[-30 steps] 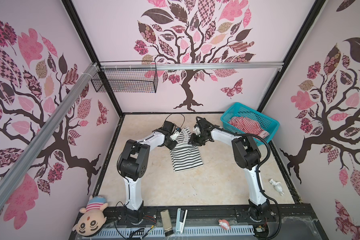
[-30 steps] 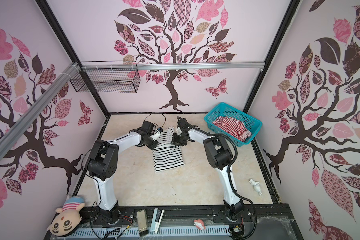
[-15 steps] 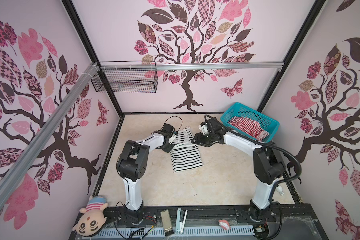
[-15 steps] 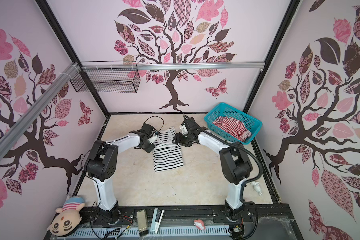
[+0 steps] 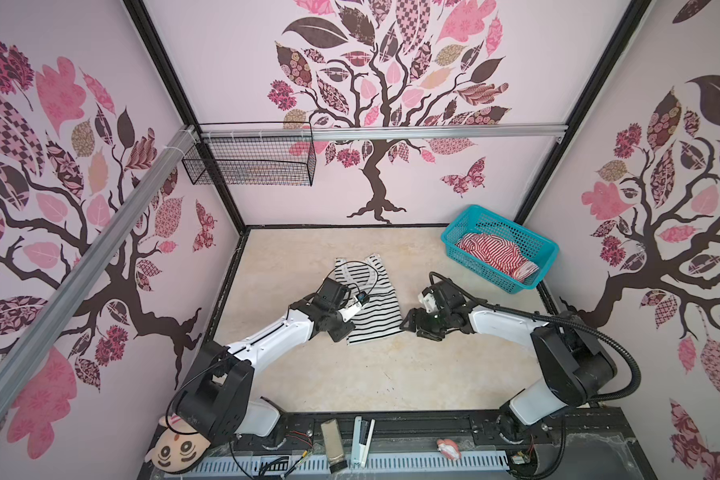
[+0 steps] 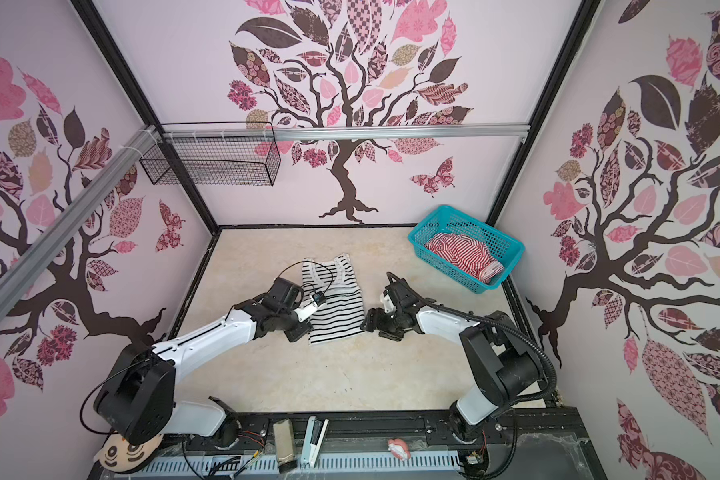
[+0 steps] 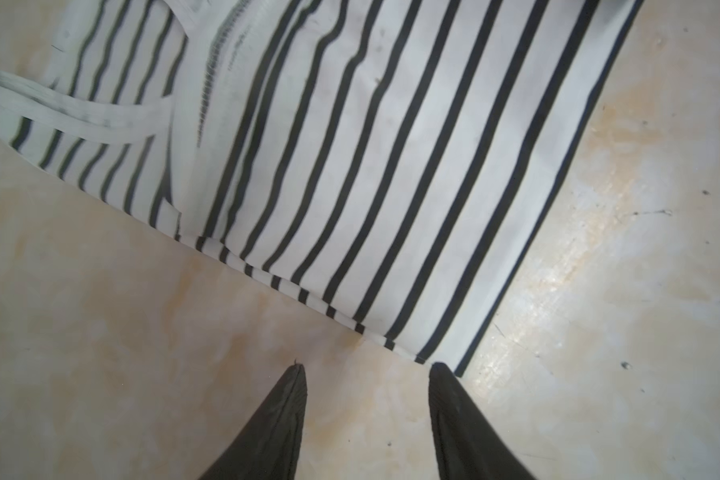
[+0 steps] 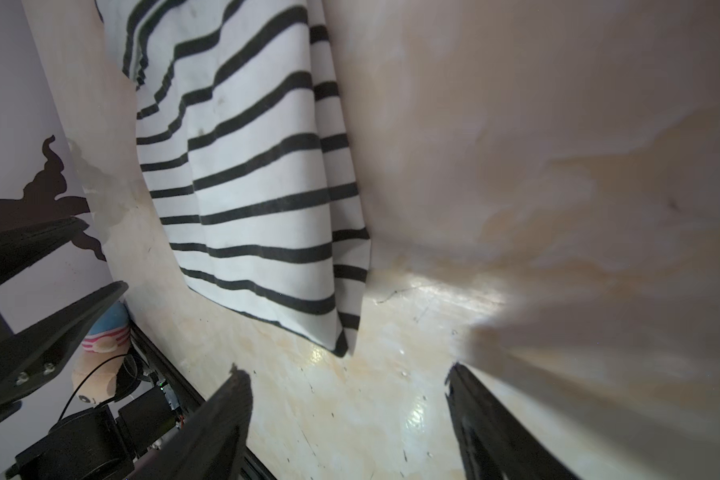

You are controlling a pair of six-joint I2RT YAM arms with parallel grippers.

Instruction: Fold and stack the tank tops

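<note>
Black stripes on white: we find the black-and-white tank top (image 5: pixel 371 305) lying flat near the middle of the beige table (image 5: pixel 350 374). It forms a narrow panel, with a layer folded over along one long edge, the straps toward the back wall and the hem toward the arms. In both top views the left gripper (image 5: pixel 341 334) sits low at the hem's left corner, and the right gripper (image 5: pixel 407 325) sits just off the hem's right corner. In the left wrist view we see the left gripper's fingers (image 7: pixel 275 424) standing apart over bare table with nothing between them, one tip just beside the corner of the hem. In the right wrist view the right gripper's fingers (image 8: pixel 221 428) are likewise spread wide and empty, with the top's corner near them but not touching. The red-and-white tank top (image 5: pixel 493 253) lies crumpled inside the teal basket (image 5: pixel 489 274) at the back right corner, well apart from both grippers. We also spot a plush doll (image 5: pixel 175 446) at the front left edge, partly hidden by the left arm's base
</note>
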